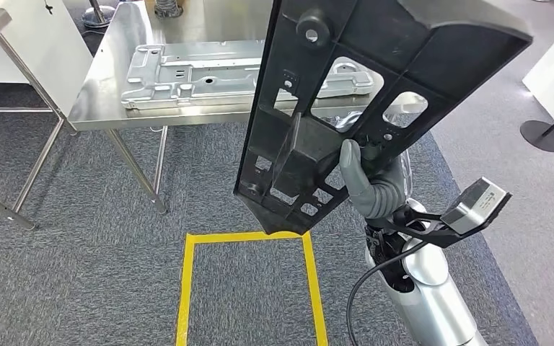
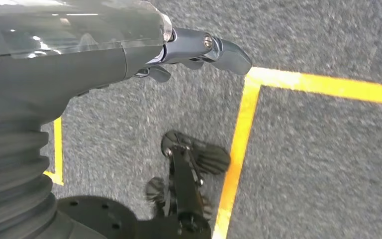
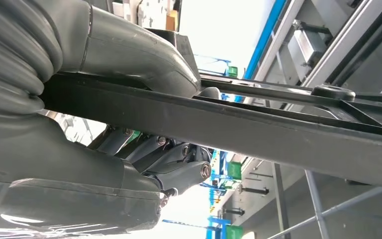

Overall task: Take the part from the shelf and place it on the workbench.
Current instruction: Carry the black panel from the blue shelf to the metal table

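On the left, the steel workbench (image 1: 108, 86) carries a grey metal panel (image 1: 209, 72). The left hand (image 2: 129, 50) hangs over carpet and yellow floor tape (image 2: 238, 144), fingers loosely curled, holding nothing. Right of centre, the black part (image 1: 346, 94) stands tilted in the air, gripped at its right edge by the right hand (image 1: 364, 180), thumb clamped over it.

The part (image 1: 332, 108) hangs in the right robot hand (image 1: 361, 180) above the floor's taped square (image 1: 249, 288). Behind it stands the desk (image 1: 108, 86), carrying a metal plate (image 1: 195, 72).
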Robot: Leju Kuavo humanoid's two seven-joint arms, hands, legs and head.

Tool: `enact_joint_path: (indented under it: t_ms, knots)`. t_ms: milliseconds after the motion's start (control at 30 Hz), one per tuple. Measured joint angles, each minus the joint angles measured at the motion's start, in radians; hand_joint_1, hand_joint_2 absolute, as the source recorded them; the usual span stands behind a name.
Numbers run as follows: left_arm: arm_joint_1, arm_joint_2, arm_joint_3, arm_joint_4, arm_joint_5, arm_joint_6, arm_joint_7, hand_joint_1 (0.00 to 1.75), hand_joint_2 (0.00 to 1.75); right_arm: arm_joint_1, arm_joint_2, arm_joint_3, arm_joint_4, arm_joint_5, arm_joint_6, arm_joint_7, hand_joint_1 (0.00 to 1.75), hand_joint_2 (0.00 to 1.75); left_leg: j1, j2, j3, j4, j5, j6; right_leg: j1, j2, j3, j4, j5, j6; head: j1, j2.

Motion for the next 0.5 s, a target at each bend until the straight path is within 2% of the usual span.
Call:
enact_joint_path:
  t_ms: [67, 133, 200, 267, 300, 333, 400, 433, 467, 500]
  knots:
    - [0.000, -0.002, 0.000, 0.000, 0.000, 0.000, 0.000, 0.00, 1.75, 0.000, 0.000, 0.000, 0.003, 0.002, 0.000, 0.000, 1.75, 1.75, 0.000, -0.001, 0.026, 0.001, -0.019, -0.007, -0.001, -0.005, 0.039, -0.136, 0.095, -0.006, 0.000, 0.000]
    - [-0.001, -0.002, 0.000, 0.000, 0.000, -0.001, 0.000, 0.00, 1.75, -0.001, 0.000, 0.000, 0.005, 0.003, 0.000, 0.000, 1.75, 1.75, -0.001, -0.001, 0.039, -0.003, -0.034, -0.019, 0.005, -0.008, 0.060, -0.211, 0.135, -0.018, -0.002, 0.000]
    - [-0.002, -0.002, 0.000, 0.000, 0.000, -0.001, -0.001, 0.00, 1.75, -0.002, 0.000, 0.000, 0.007, 0.003, 0.000, 0.001, 1.75, 1.75, -0.002, 0.000, 0.044, -0.001, -0.035, -0.033, 0.008, -0.007, 0.065, -0.223, 0.134, -0.034, -0.004, 0.000]
    - [-0.003, -0.001, 0.000, 0.000, 0.000, -0.001, -0.001, 0.00, 1.75, -0.003, -0.001, 0.000, 0.007, 0.003, 0.000, 0.001, 1.75, 1.75, -0.001, 0.002, 0.036, 0.032, -0.034, -0.044, 0.003, -0.007, 0.080, -0.232, 0.138, -0.046, -0.007, 0.000]
    - [-0.005, -0.001, 0.000, 0.000, -0.001, -0.001, -0.002, 0.00, 1.75, -0.004, -0.001, 0.000, 0.007, 0.004, 0.001, 0.000, 1.75, 1.75, 0.000, 0.002, 0.014, 0.073, -0.042, -0.049, 0.002, -0.007, 0.089, -0.235, 0.136, -0.051, -0.008, 0.000]
    - [-0.006, -0.001, 0.000, 0.000, -0.002, -0.001, -0.002, 0.00, 1.75, -0.006, -0.001, 0.000, 0.007, 0.006, 0.001, 0.000, 1.75, 1.75, 0.001, 0.003, -0.022, 0.133, -0.060, -0.053, 0.001, -0.007, 0.096, -0.237, 0.131, -0.054, -0.009, 0.000]
    - [-0.005, -0.002, 0.000, 0.000, -0.003, -0.002, 0.000, 0.00, 1.75, -0.007, -0.001, 0.001, 0.008, 0.010, 0.004, 0.000, 1.75, 1.75, 0.002, 0.003, -0.108, 0.261, -0.115, -0.061, 0.002, -0.007, 0.107, -0.238, 0.119, -0.058, -0.011, 0.000]
    - [-0.003, -0.002, 0.000, 0.000, -0.003, -0.001, 0.001, 0.00, 1.75, -0.007, -0.001, 0.001, 0.009, 0.011, 0.005, 0.000, 1.75, 1.75, 0.003, 0.003, -0.140, 0.294, -0.135, -0.061, 0.004, -0.006, 0.115, -0.238, 0.112, -0.059, -0.011, 0.000]
    - [-0.002, -0.002, 0.000, 0.000, -0.003, -0.001, 0.002, 0.00, 1.75, -0.007, -0.001, 0.001, 0.011, 0.011, 0.006, 0.000, 1.75, 1.75, 0.003, 0.003, -0.155, 0.295, -0.134, -0.060, 0.005, -0.005, 0.123, -0.238, 0.105, -0.059, -0.012, 0.000]
    - [-0.001, -0.002, 0.000, 0.000, -0.003, -0.001, 0.003, 0.00, 1.75, -0.007, -0.001, 0.001, 0.013, 0.010, 0.008, 0.000, 1.75, 1.75, 0.003, 0.003, -0.151, 0.258, -0.107, -0.056, 0.006, -0.005, 0.134, -0.238, 0.098, -0.058, -0.012, 0.000]
